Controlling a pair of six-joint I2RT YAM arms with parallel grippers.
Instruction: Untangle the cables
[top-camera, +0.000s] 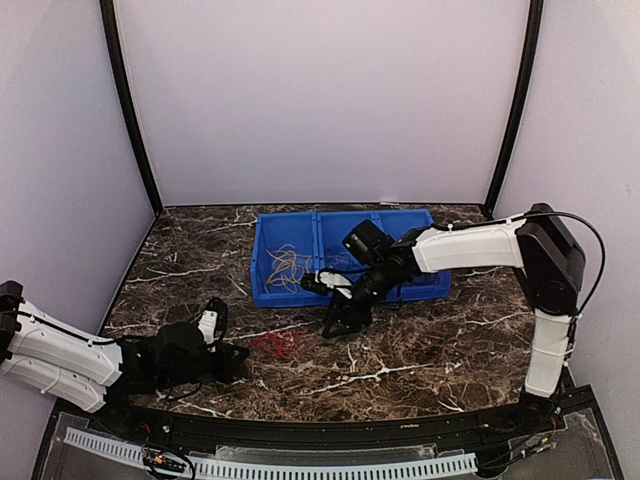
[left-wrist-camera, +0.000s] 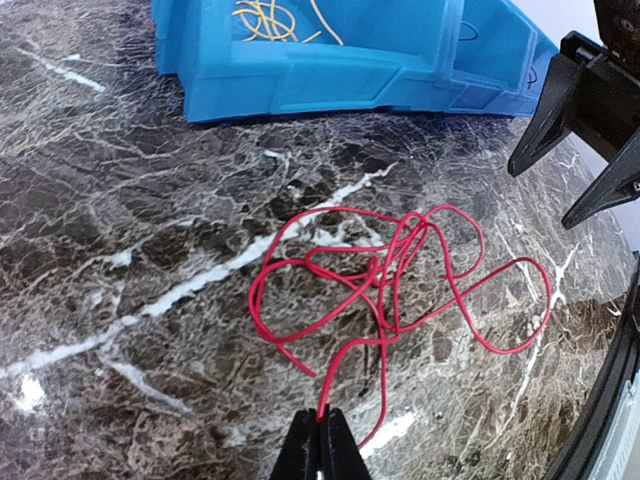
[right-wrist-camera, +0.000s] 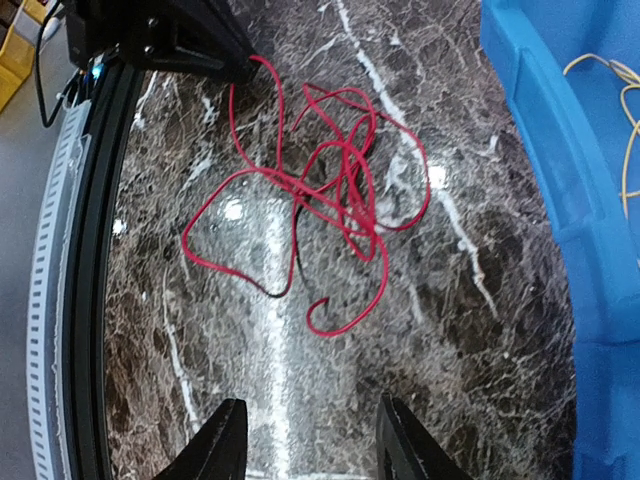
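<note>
A loose tangle of red cables (top-camera: 283, 345) lies on the marble table in front of the blue bin (top-camera: 290, 297). In the left wrist view one strand of the red cables (left-wrist-camera: 390, 270) runs straight into my left gripper (left-wrist-camera: 321, 435), which is shut on it low over the table. My right gripper (right-wrist-camera: 305, 410) hangs open just above the table, a short way from the red cables (right-wrist-camera: 330, 190), with nothing between its fingers. Yellow-tan cables (top-camera: 287, 265) lie in the bin's left compartment.
The blue bin (left-wrist-camera: 330, 80) stands just behind the tangle, and its wall (right-wrist-camera: 540, 150) runs close along my right gripper's side. The black rail (right-wrist-camera: 95, 250) marks the table's near edge. My right gripper (left-wrist-camera: 545, 195) shows at the right of the left wrist view.
</note>
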